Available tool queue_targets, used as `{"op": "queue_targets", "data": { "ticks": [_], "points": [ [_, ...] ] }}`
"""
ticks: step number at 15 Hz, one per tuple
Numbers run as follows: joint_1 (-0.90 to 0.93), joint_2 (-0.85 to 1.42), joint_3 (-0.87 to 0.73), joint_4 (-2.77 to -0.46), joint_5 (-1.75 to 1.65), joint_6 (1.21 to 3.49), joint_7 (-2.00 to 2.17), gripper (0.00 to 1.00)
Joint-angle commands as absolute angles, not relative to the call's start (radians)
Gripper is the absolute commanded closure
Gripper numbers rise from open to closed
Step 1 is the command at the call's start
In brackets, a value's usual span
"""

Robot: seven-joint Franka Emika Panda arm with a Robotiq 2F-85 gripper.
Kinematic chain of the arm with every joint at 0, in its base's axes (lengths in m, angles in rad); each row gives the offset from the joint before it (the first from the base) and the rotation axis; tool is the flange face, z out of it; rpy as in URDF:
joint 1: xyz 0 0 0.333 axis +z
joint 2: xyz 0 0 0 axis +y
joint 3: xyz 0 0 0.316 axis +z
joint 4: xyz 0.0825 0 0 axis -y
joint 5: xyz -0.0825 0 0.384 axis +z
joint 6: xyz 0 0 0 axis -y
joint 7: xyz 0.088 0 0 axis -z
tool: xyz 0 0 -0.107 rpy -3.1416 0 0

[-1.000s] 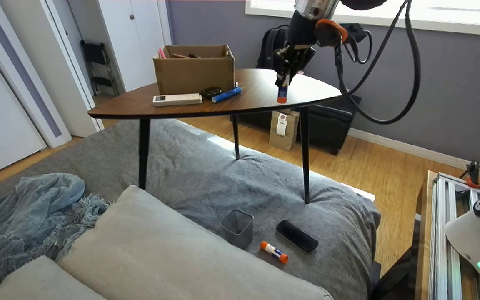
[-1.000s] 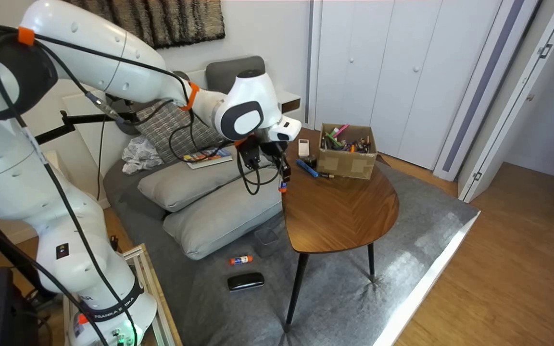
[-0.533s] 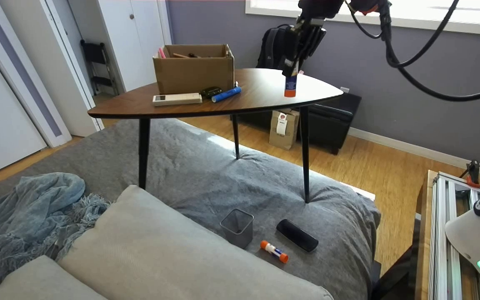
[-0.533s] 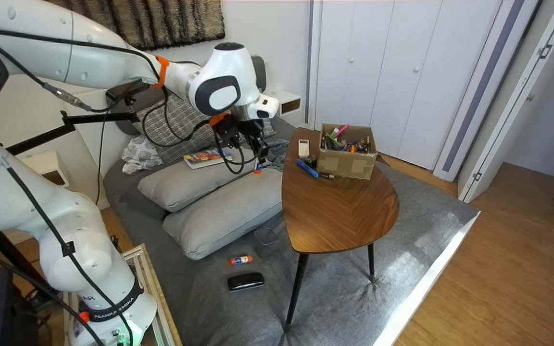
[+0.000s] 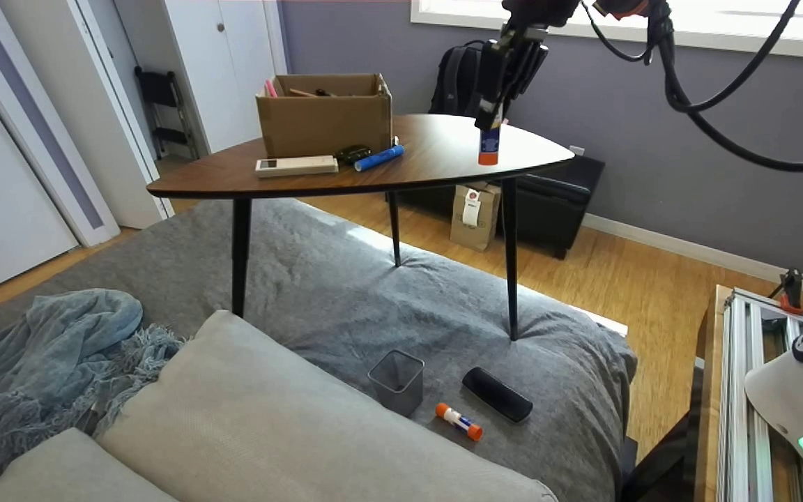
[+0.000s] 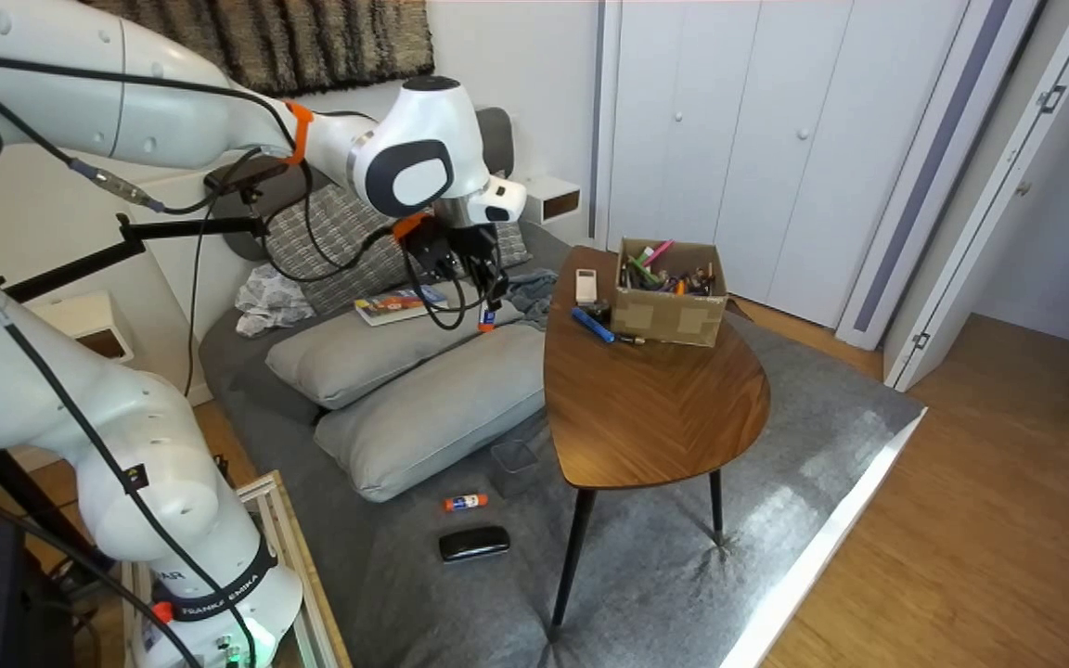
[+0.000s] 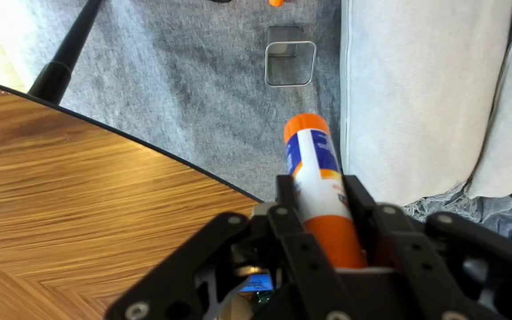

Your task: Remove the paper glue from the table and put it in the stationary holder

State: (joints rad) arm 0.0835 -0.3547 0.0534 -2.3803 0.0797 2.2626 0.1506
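Observation:
The paper glue, with orange ends, white body and blue label point(image 5: 489, 143), is held upright in the air. It also shows in an exterior view point(image 6: 486, 321) and the wrist view point(image 7: 314, 153). My gripper point(image 7: 321, 184) is shut on its upper part, lower end sticking out; its fingers also show in both exterior views point(image 5: 491, 115) point(image 6: 490, 301). The wooden table point(image 6: 655, 417) lies beside it; in the wrist view the glue is past the table's edge point(image 7: 82, 178). The grey stationery holder point(image 5: 401, 401) stands open and upright on the bed, ahead in the wrist view point(image 7: 289, 85).
A second, similar glue stick point(image 5: 459, 421) and a black case point(image 5: 498, 394) lie near the holder. Pillows point(image 6: 442, 408) adjoin the holder. A cardboard box point(image 6: 664, 320), a blue marker point(image 6: 593, 325) and a white device point(image 6: 586, 286) are on the table. A table leg point(image 5: 510, 265) stands nearby.
The gripper has moved away from the table with the paper glue, toward the robot's side. Most of this came in the first half second; only a slight shift since. The glue stays held.

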Motion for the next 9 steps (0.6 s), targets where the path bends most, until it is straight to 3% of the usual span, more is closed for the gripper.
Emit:
{"op": "queue_targets", "data": {
  "ticks": [1,9],
  "points": [
    [0.086,-0.242,0.098,-2.332,0.059,2.276,0.168,0.92],
    [0.156,0.122,0.218,-2.283,-0.217,2.367,0.506,0.92]
  ]
}}
